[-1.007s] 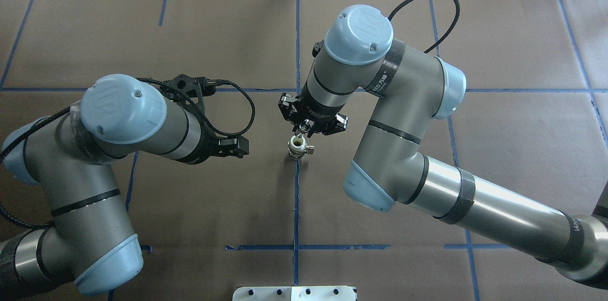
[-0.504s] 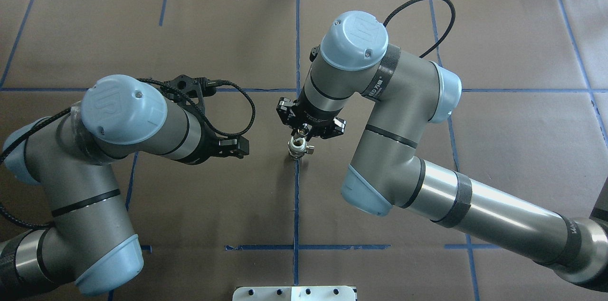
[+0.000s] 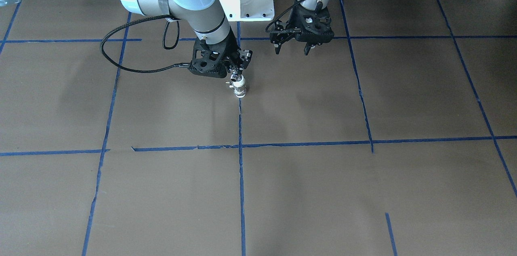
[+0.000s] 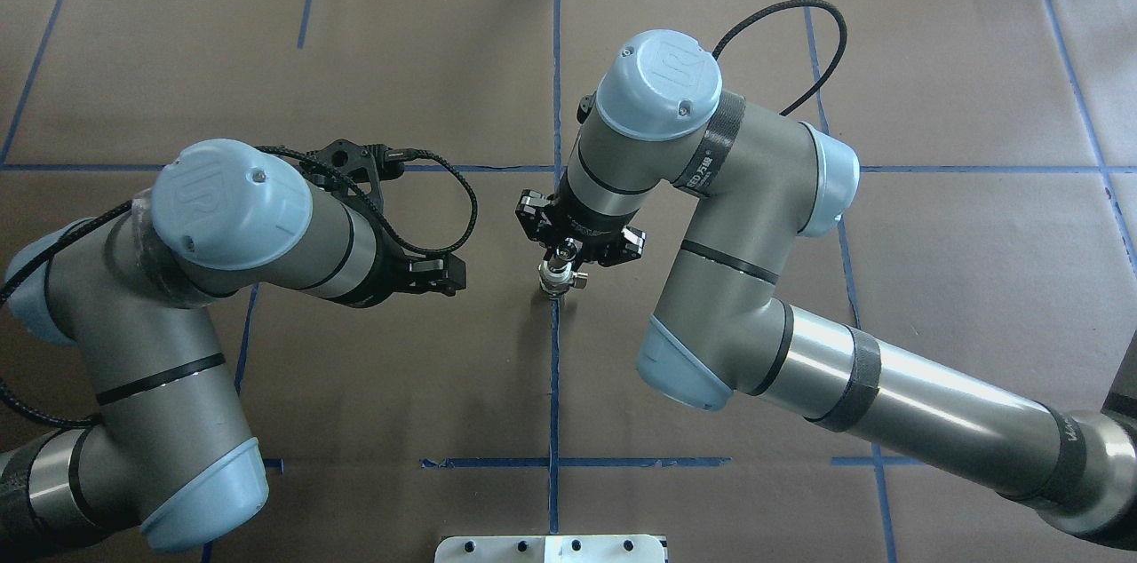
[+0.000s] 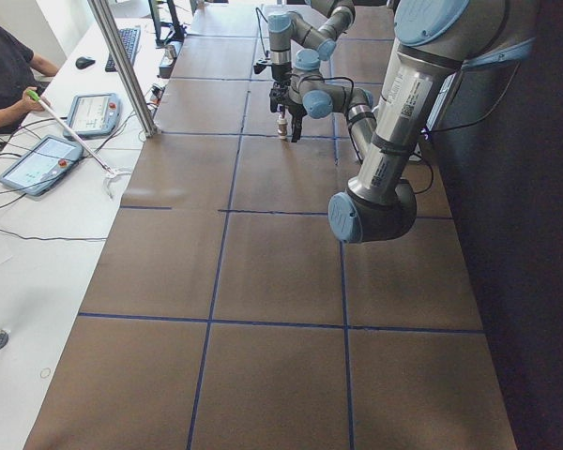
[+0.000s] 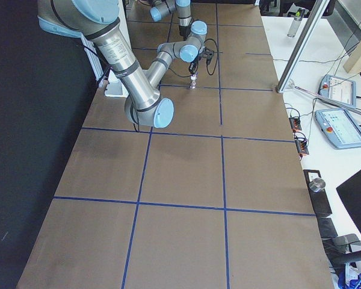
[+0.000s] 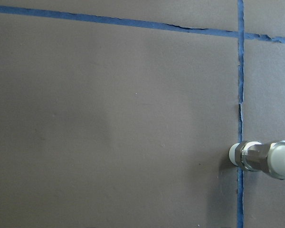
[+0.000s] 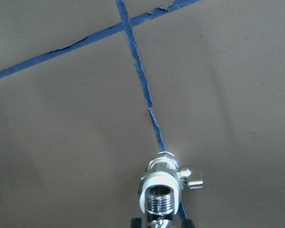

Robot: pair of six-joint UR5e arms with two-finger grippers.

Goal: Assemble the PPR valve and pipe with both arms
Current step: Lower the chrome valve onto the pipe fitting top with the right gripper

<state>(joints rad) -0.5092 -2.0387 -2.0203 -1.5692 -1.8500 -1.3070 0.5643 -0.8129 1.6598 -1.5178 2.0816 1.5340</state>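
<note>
Near the middle of the tabletop (image 4: 355, 57), well away from all four edges and right on the blue tape line (image 4: 553, 385) that runs from the robot's edge to the far edge, the PPR valve (image 4: 557, 281) stands upright on one white end, its handle stub (image 8: 194, 175) pointing toward the right edge. The right gripper (image 4: 565, 257) hangs directly over it with its fingers pinched narrowly on the pipe (image 8: 160, 199), whose threaded open end sits at the mouth of the valve's upper white collar; whether it has entered or only touches the rim cannot be told. The left gripper (image 3: 292, 48) hovers near, on the side toward the left edge, fingers spread and holding nothing, apart from the valve. The step in hand looks like mating the pipe into the valve's top opening. The next move probably is for the right gripper to open and let go of the pipe
</note>
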